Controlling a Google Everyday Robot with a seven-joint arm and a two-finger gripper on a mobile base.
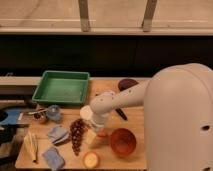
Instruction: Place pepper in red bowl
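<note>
The red bowl point(123, 141) stands upright near the front edge of the wooden table point(135, 160). My gripper point(96, 129) hangs from the white arm point(120, 100), low over the table just left of the bowl. A small orange-red piece, which looks like the pepper point(102, 134), shows at the gripper's lower edge, between the gripper and the bowl. Most of it is hidden by the gripper. It is not held but lying on the table.
A dark grape bunch point(77, 134) lies left of the gripper. A round yellow-orange fruit point(91, 159) sits at the front. A green tray point(62, 87) is at the back left and a dark maroon bowl point(127, 84) at the back. Blue cloths point(57, 134) lie on the left.
</note>
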